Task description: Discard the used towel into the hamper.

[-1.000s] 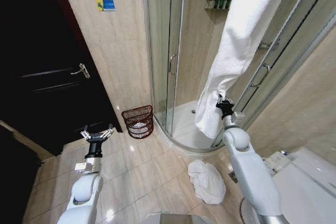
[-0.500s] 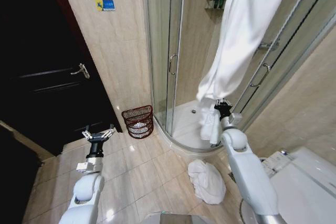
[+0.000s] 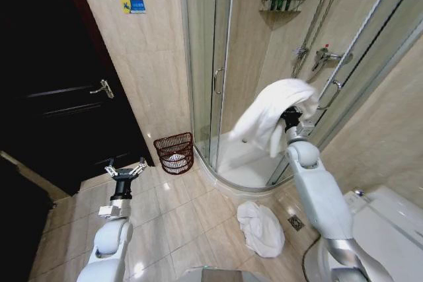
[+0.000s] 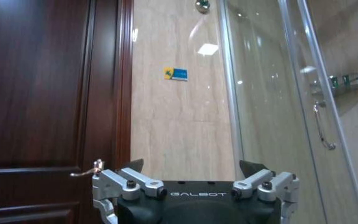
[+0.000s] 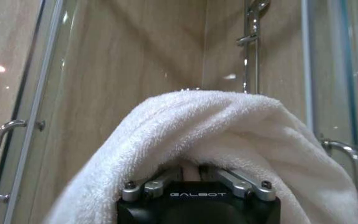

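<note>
Right claw point(image 3: 291, 118) grips towel point(image 3: 268, 113), well apart from hamper point(image 3: 174, 152).

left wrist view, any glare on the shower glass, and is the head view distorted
Left wrist view: bright light reflections sit on the shower glass and tiled wall. Head view: wide-angle bending bows the shower door edges; the dark door is deep in shadow, and floor tiles show glossy highlights.

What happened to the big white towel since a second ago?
The towel came off its high hanging spot and now drapes over the right gripper, shut on it. The left gripper, the hamper and the floor towel stayed put.
</note>
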Robot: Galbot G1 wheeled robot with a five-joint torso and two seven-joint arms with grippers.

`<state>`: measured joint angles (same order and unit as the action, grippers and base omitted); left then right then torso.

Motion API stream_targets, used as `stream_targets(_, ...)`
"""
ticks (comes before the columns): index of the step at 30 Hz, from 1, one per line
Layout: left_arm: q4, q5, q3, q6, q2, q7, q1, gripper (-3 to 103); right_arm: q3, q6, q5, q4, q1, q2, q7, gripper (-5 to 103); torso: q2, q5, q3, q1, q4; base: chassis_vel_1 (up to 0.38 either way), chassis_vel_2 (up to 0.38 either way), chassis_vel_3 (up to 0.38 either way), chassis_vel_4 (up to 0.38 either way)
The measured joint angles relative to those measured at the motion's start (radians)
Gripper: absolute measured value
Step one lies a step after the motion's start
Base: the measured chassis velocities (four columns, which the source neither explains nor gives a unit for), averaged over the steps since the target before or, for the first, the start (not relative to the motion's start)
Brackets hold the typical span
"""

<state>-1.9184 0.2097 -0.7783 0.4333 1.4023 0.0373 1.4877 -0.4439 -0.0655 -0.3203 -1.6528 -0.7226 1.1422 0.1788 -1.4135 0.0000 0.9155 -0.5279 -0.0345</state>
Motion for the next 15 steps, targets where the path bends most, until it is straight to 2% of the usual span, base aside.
stream_targets(8,-0.018,-0.001,0.003,-0.010,0.001,0.000,-0.003,100,-0.031,-0.006,-0.022,-0.043,-0.061,-0.005,-0.004,6,0.000,0.0003,0.000,0.000,0.0000,0.000,0.000,0.000,0.000)
stream_targets(11,-0.024,-0.001,0.004,-0.013,0.002,0.001,0.000,100,-0.035,-0.026,-0.079,-0.089,-0.085,-0.009,0.011,6,0.000,-0.0001,0.000,0.000,-0.0003,0.000,0.000,0.000,0.000)
stream_targets(15,-0.026,-0.002,0.005,-0.014,0.003,0.001,0.001,100,-0.041,-0.032,-0.104,-0.118,-0.102,-0.010,0.019,6,0.000,0.0000,0.000,0.000,-0.0004,0.000,0.000,0.000,0.000)
